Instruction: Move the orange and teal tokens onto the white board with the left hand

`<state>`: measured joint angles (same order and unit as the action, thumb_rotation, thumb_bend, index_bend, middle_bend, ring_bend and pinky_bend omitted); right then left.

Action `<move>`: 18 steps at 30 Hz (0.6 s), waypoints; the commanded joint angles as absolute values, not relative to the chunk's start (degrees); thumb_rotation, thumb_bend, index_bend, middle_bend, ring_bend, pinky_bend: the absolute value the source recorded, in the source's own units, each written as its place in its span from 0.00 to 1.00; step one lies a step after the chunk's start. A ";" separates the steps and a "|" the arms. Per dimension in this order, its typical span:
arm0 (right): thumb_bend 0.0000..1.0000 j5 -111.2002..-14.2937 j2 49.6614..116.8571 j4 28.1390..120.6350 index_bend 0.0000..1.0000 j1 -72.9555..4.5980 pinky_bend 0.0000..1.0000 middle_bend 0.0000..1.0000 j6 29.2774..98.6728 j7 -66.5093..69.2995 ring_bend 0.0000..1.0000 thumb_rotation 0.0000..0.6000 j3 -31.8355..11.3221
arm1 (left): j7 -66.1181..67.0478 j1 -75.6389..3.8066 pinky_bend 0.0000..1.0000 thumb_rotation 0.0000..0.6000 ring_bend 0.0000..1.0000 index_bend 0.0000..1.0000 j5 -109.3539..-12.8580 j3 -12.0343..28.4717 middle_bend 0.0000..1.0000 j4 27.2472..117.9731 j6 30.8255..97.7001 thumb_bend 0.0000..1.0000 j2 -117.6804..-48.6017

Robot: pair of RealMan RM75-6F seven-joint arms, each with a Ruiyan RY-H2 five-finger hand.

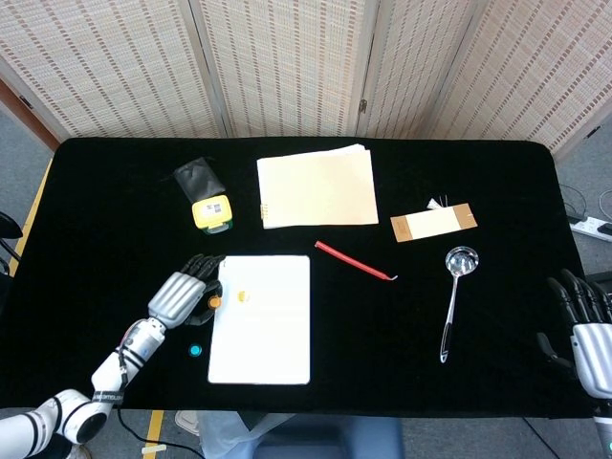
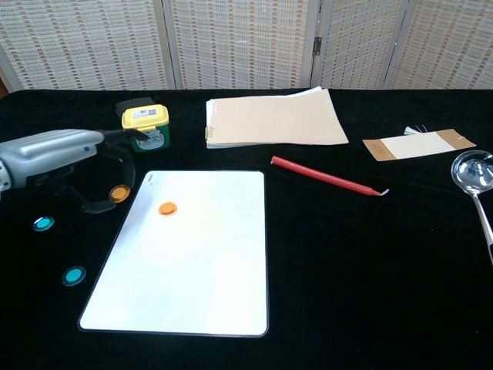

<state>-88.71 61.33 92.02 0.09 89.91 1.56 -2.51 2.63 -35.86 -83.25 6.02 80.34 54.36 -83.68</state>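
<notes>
The white board (image 1: 263, 335) (image 2: 200, 270) lies at the table's front centre, with one orange token (image 1: 243, 295) (image 2: 167, 208) on its upper left part. My left hand (image 1: 182, 296) (image 2: 58, 153) hovers just left of the board's upper left edge and pinches a second orange token (image 1: 215, 302) (image 2: 118, 193) between thumb and finger. Two teal tokens lie on the black cloth left of the board, one at the far left (image 2: 43, 223) and one nearer the front (image 1: 195, 350) (image 2: 74, 275). My right hand (image 1: 585, 330) hovers at the table's right edge, fingers spread and empty.
A yellow box (image 1: 211, 212) (image 2: 145, 126) with a black pouch stands behind my left hand. A cream paper stack (image 1: 317, 186) (image 2: 273, 117), a red stick (image 1: 354, 260) (image 2: 327, 176), a brown card (image 1: 433, 223) (image 2: 416, 145) and a ladle (image 1: 454, 296) (image 2: 474, 173) lie further right.
</notes>
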 commanded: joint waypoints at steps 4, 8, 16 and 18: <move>0.40 -88.18 61.38 91.49 0.00 0.32 0.00 0.00 89.75 2.03 0.04 1.00 -2.49 | 6.74 -40.65 0.00 1.00 0.00 0.49 -78.32 9.11 0.06 79.77 49.10 0.41 -86.75; 0.40 -87.83 61.35 91.20 0.00 0.35 0.00 0.00 89.50 2.28 0.04 1.00 -2.54 | 8.80 -42.50 0.00 1.00 0.00 0.49 -75.84 9.87 0.06 79.07 47.39 0.41 -88.46; 0.40 -87.58 61.33 90.89 0.00 0.16 0.00 0.00 89.17 2.55 0.04 1.00 -2.78 | 12.23 -45.71 0.00 1.00 0.00 0.48 -71.07 10.89 0.06 77.69 44.55 0.41 -91.65; 0.40 -87.55 61.37 90.78 0.00 0.07 0.00 0.00 89.00 2.65 0.04 1.00 -2.81 | 13.12 -46.39 0.00 1.00 0.00 0.48 -69.68 11.02 0.06 77.01 44.04 0.41 -92.61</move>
